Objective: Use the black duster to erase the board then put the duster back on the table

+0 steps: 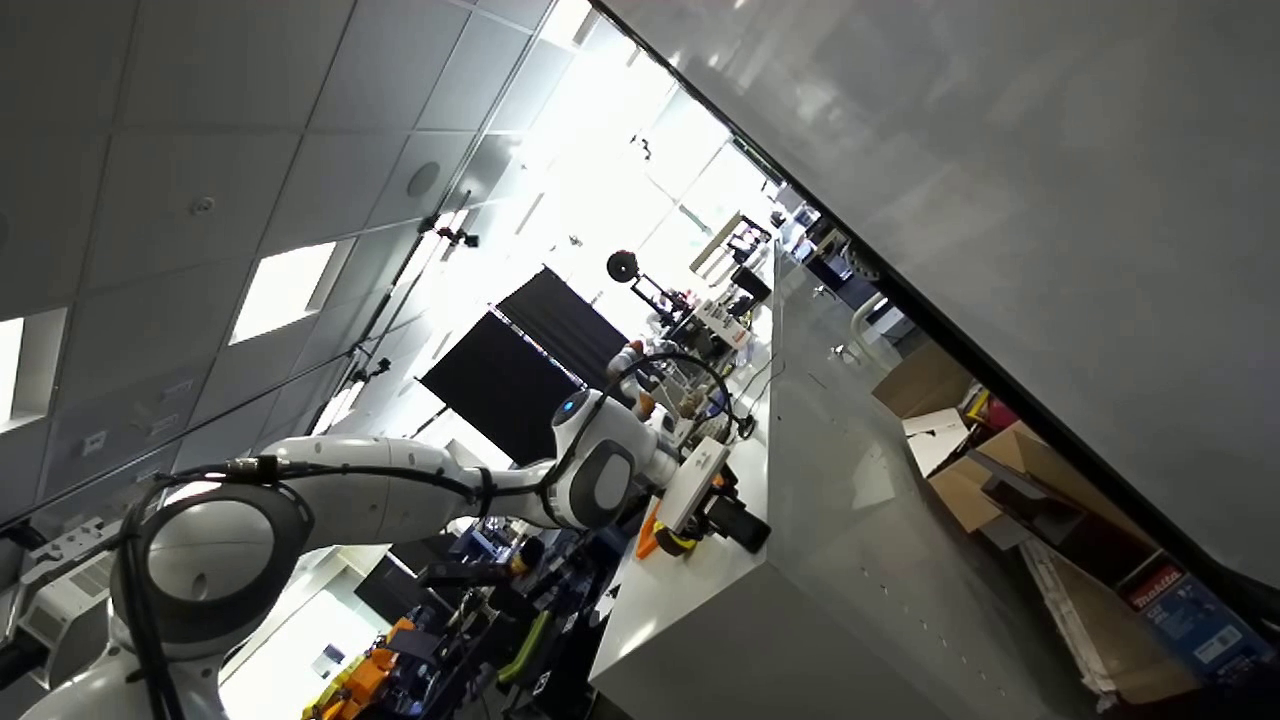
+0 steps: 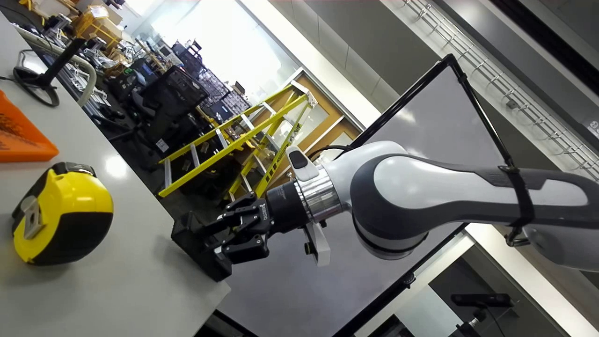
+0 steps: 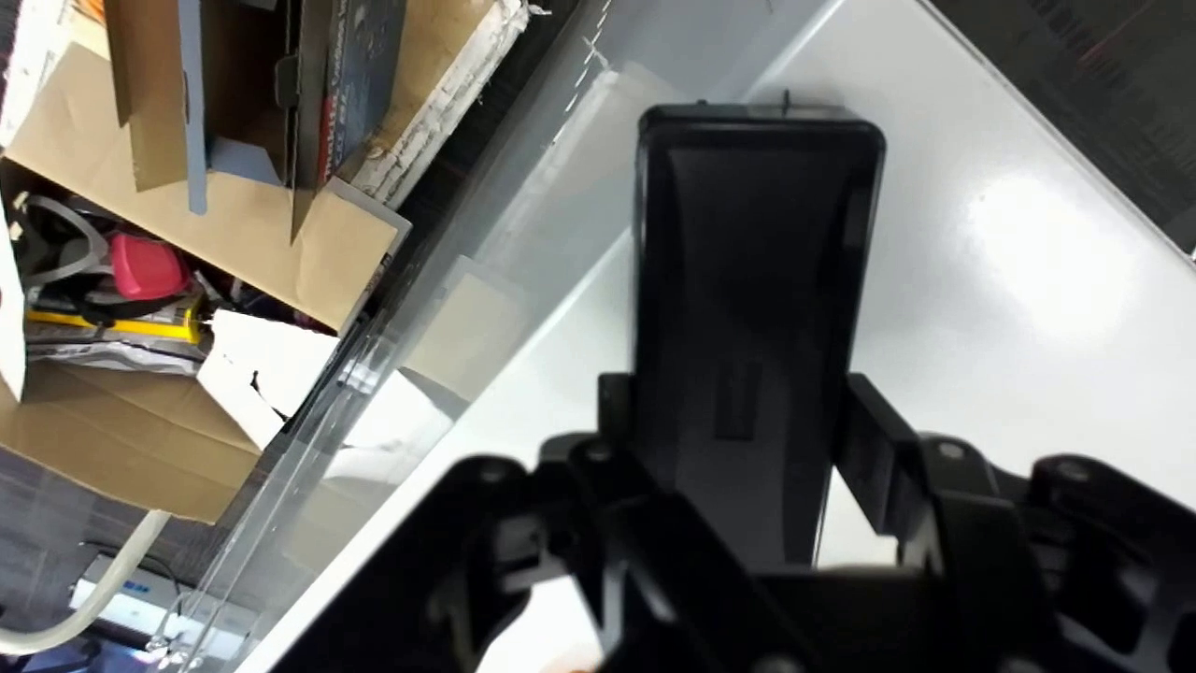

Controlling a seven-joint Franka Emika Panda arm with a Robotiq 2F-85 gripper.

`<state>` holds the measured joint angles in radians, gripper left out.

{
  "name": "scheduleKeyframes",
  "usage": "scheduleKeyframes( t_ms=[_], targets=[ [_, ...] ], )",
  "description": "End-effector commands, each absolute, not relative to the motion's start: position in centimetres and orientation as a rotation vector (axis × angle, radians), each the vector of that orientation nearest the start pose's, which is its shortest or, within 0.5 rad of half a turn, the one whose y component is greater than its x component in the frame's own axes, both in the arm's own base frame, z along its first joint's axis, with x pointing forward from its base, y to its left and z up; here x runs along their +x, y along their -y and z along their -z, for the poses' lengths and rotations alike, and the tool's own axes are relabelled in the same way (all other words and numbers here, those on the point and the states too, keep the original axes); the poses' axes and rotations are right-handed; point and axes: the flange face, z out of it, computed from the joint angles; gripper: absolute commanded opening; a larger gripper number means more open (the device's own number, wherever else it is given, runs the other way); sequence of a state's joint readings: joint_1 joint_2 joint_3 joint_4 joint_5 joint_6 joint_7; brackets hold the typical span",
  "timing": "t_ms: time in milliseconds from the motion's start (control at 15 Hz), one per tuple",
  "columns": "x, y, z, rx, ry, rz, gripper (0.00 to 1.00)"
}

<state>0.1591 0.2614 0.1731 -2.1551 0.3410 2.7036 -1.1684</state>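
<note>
My gripper sits at a corner of the white table (image 1: 645,610). It is opening around the black duster (image 2: 203,250), with a finger on either side. In the wrist view, the duster (image 3: 747,262) stretches out between my fingertips (image 3: 733,416) above the white table top (image 3: 1074,393). The duster is at or just above the table surface; I cannot tell if it touches. The duster also shows at the corner in an exterior view (image 1: 738,525). The large glossy grey board (image 1: 1000,230) fills the upper right there, well apart from the duster.
A yellow and black tape measure (image 2: 70,210) and an orange object (image 2: 23,135) lie on the table near the duster. Open cardboard boxes (image 1: 1050,500) stand on the floor beside the table. A black-framed pale panel (image 2: 449,112) and a yellow ladder (image 2: 224,145) show behind the arm.
</note>
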Motion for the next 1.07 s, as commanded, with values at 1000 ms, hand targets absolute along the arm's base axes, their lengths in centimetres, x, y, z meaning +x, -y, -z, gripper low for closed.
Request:
scheduleKeyframes(
  t_ms=[1000],
  targets=[
    [56.6,-19.2,-36.0,-2.419,1.683,0.704,1.00]
  ],
)
